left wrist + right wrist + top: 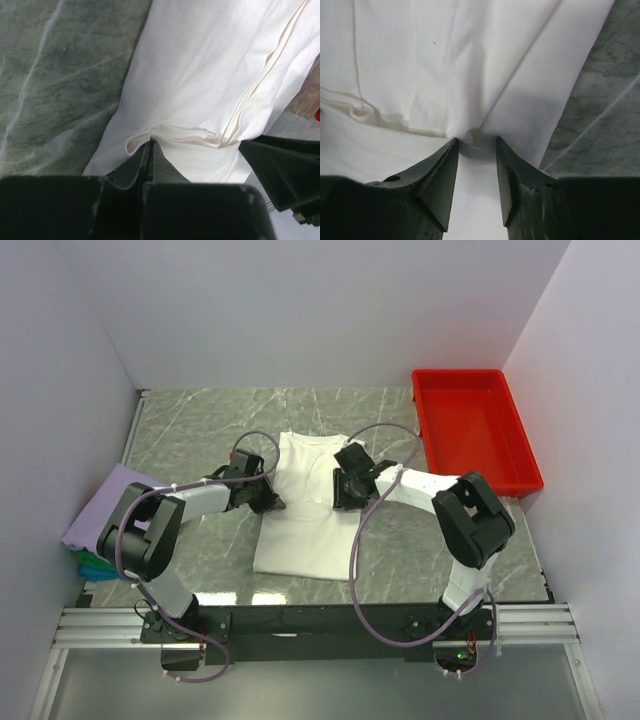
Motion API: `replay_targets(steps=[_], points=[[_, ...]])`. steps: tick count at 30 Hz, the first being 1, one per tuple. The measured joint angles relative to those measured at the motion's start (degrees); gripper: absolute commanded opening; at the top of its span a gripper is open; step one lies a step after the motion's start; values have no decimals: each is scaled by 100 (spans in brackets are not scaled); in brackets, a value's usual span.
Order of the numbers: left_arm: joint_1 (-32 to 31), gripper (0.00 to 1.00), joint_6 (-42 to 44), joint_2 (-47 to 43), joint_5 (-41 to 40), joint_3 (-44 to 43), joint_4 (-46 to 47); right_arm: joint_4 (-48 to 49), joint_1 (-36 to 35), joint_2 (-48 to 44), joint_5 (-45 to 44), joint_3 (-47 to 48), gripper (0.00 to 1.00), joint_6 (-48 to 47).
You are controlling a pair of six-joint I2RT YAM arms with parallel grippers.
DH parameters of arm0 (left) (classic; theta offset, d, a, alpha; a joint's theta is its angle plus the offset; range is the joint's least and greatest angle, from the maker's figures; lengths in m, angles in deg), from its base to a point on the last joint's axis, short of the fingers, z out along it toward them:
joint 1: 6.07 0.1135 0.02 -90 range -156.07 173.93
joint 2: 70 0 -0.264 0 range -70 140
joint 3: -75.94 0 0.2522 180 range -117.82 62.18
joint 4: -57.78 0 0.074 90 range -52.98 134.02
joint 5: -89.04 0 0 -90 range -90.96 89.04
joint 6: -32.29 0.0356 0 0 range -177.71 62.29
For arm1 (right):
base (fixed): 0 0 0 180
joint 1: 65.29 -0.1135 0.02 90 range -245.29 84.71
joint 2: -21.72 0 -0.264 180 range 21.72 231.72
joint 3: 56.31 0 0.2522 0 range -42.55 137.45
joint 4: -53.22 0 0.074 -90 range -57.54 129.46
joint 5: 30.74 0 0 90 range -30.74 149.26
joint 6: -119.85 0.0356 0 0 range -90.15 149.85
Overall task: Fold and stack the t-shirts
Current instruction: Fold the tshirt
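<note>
Left fingers (150, 152) pinch the white shirt (298, 532) at its edge, right fingers (476, 144) sit spread over a ridge. If we catch one layer only, the fold skews.

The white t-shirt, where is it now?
In the top view, the white t-shirt lies at the centre, between the left gripper and right gripper, left of the red tray.

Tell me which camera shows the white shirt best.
The top view: the white shirt shows almost whole, laid out flat. The left wrist view gives only a bunched edge at its shut jaws; the right wrist view only a seamed patch with cloth between its parted jaws.
</note>
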Motion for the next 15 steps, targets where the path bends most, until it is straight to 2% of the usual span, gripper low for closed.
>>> replay_targets(steps=[15], points=[[236, 1, -26, -22, 33, -24, -44, 186, 555, 348, 525, 341, 43, -225]])
